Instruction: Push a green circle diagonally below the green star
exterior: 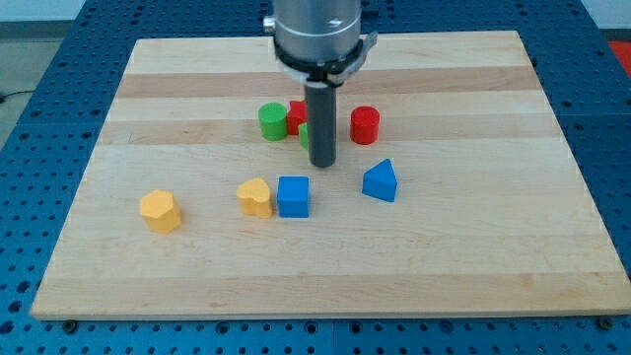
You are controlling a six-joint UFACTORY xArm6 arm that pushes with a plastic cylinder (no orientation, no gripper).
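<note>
While my tip (322,163) holds nothing, having no claw, the light, stiff green circle (272,121) should slide if nudged on its far-left side.

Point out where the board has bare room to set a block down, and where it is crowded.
Bare: the view's bottom strip below the blue cube, and the right side beyond the blue triangular block. Crowded: around my tip, where the green circle and red cylinder cluster.

The board (473,266) is showing pale wood with visible grain strips, matt and smooth. Around it, the blue table (39,148) is appearing perforated, probably metal. Above the board, the rod (322,123) is looking dark and semi-glossy beneath a metallic collar (320,39).
</note>
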